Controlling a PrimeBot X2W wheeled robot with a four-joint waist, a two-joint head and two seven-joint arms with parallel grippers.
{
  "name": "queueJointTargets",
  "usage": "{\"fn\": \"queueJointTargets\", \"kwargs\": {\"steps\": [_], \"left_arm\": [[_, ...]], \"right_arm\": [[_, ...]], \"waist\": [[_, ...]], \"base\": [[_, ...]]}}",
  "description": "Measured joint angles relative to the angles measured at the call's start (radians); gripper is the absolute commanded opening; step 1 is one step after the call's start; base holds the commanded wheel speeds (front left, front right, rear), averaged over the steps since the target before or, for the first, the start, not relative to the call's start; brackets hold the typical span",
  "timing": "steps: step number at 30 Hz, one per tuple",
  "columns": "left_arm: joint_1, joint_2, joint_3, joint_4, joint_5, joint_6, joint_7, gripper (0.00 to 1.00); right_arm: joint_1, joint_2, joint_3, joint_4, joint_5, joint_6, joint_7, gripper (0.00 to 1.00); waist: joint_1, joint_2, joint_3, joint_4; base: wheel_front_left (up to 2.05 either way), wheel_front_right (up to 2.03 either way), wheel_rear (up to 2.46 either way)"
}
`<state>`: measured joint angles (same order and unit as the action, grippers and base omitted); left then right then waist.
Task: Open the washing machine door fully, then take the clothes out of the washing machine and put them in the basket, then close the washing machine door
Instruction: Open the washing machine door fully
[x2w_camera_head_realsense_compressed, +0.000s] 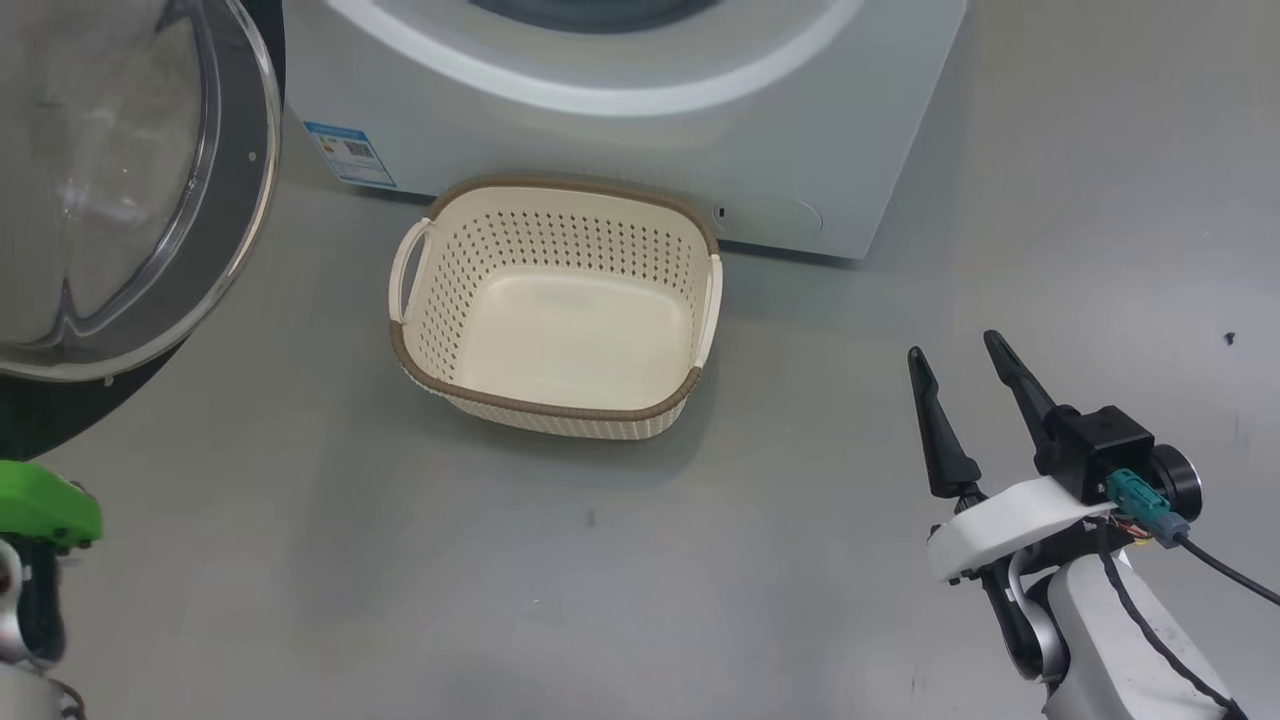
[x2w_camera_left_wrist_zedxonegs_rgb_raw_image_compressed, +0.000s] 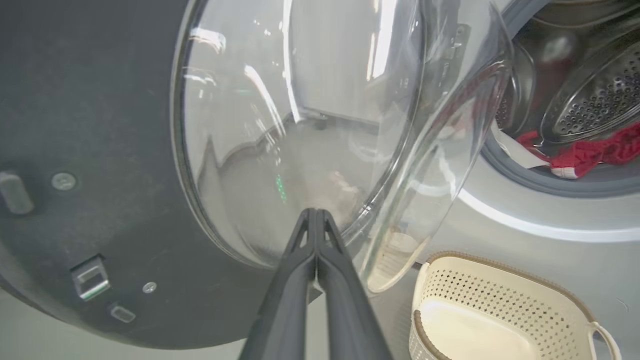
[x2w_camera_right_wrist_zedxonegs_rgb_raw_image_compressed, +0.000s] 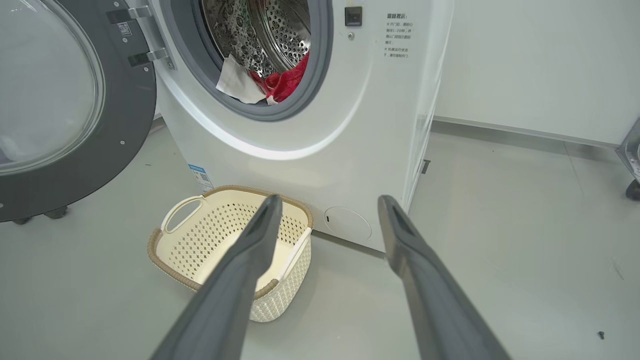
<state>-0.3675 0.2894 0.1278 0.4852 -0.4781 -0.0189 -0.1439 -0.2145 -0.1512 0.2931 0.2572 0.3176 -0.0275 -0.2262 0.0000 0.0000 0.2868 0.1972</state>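
The washing machine door (x2w_camera_right_wrist_zedxonegs_rgb_raw_image_compressed: 125, 130) stands swung open at the left. The left gripper (x2w_camera_left_wrist_zedxonegs_rgb_raw_image_compressed: 316, 214) points at its glass bowl with fingers pressed together, gripping nothing (whether the tips touch the glass I cannot tell). The basket (x2w_camera_head_realsense_compressed: 480, 270) sits on the floor (x2w_camera_head_realsense_compressed: 300, 560) just before the washing machine (x2w_camera_right_wrist_zedxonegs_rgb_raw_image_compressed: 310, 165). The clothes (x2w_camera_right_wrist_zedxonegs_rgb_raw_image_compressed: 285, 80), red and white, lie in the drum's mouth. At the right, the right gripper (x2w_camera_head_realsense_compressed: 952, 345) hangs spread wide, holding nothing.

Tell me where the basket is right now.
The basket sits on the floor at the centre of the head view, just in front of the washing machine, with the open washing machine door to its left.
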Motion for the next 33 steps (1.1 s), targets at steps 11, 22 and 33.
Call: {"fn": "queueJointTargets", "kwargs": {"steps": [11,22,33], "left_arm": [[0.092,-0.057,-0.1,-0.049,0.037,-0.049,-0.024,0.0],[0.174,-0.102,-0.156,-0.138,0.04,-0.067,-0.052,0.0],[0.202,-0.149,-0.192,-0.209,0.041,-0.073,-0.073,0.0]], "right_arm": [[0.048,0.014,-0.015,0.018,0.017,0.002,-0.01,1.0],[0.081,0.018,-0.014,0.008,0.019,0.009,-0.017,1.0],[0.095,0.016,-0.032,-0.023,0.028,0.008,-0.017,1.0]], "waist": [[0.0,0.0,-0.127,-0.058],[0.0,0.0,-0.193,-0.143],[0.0,0.0,-0.199,-0.205]], "base": [[0.0,0.0,0.0],[0.0,0.0,0.0],[0.0,0.0,0.0]]}}
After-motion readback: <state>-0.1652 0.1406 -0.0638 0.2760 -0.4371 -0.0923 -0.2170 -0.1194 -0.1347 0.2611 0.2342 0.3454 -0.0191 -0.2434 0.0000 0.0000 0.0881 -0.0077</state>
